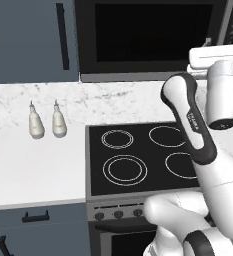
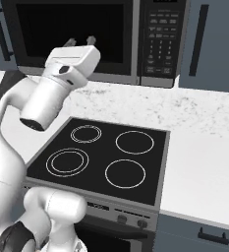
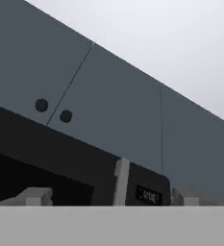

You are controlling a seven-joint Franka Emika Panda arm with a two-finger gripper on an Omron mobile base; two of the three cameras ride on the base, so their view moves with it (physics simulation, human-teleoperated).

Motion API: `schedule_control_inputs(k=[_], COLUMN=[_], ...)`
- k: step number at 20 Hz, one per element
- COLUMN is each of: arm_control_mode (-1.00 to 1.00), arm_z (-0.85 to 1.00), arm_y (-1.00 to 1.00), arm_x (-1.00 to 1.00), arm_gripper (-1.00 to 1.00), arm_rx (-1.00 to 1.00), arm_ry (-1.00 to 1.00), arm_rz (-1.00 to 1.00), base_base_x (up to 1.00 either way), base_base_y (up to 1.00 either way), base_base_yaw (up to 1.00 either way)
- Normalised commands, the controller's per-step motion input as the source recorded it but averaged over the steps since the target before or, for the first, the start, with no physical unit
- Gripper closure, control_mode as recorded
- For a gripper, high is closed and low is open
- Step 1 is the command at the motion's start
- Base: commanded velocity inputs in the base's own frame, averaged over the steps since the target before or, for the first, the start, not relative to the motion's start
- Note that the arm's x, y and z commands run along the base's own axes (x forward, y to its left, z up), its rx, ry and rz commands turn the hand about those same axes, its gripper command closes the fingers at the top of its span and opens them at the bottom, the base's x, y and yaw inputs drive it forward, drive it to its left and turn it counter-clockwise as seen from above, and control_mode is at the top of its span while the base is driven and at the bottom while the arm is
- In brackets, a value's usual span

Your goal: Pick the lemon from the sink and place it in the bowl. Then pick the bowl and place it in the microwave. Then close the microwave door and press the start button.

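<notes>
Oven front: a row of small dark round knobs (image 2: 130, 220) is sitting along the grey panel just under the cooktop, nearest the robot's base.
Cooktop: the flat black glass cooktop (image 1: 138, 156) with four white ring burners is lying set into the counter, below the raised hand.
Counter: the white marble-patterned counter (image 2: 204, 162) is stretching to both sides of the cooktop.
Shakers: two small pale bottle-shaped shakers (image 1: 36, 123) are standing side by side on the counter, left of the cooktop and well apart from the arm.
Tool: the white two-finger tool (image 2: 80, 41) is hanging high over the back of the cooktop, its grey fingertips (image 2: 70, 43) standing wide apart and gripping nothing.
Microwave: the wide steel-grey microwave (image 2: 135, 74) is sitting above the counter at the back, and the tool is pointing up at it from just in front.
Door: the black glass microwave door (image 2: 71, 34) is lying shut and flush, right behind the fingertips; contact cannot be told.
Keypad: the black keypad strip (image 2: 162, 37) is sitting right of the door, to the right of the tool.
Cabinets: flat slate-blue cabinet doors (image 3: 108, 105) with two dark round knobs are hanging above the microwave.
</notes>
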Motion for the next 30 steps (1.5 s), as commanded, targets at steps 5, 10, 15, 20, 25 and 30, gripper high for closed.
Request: schedule_control_inputs(k=[5, 10, 15, 20, 25, 30], arm_control_mode=[-1.00, -1.00, -1.00, -1.00, -1.00, -1.00], arm_z=[-0.02, 0.18, 0.20, -0.24, -0.24, 0.00], arm_y=[0.01, 0.04, 0.48, 0.23, 0.00, 0.00], arm_x=[-0.02, -0.03, -0.19, -0.06, 0.00, 0.00], arm_gripper=[-1.00, -1.00, -1.00, -1.00, -1.00, -1.00], arm_rx=[-0.69, -0.35, 0.01, 0.19, 0.36, 0.41], arm_ry=[0.17, 0.26, 0.23, 0.18, 0.11, 0.09], arm_rz=[-0.45, -0.38, -0.28, -0.06, 0.02, 0.06], base_base_x=[0.00, 0.00, 0.00, 0.00, 0.00, 0.00], base_base_y=[0.00, 0.00, 0.00, 0.00, 0.00, 0.00], base_base_yaw=[0.00, 0.00, 0.00, 0.00, 0.00, 0.00])
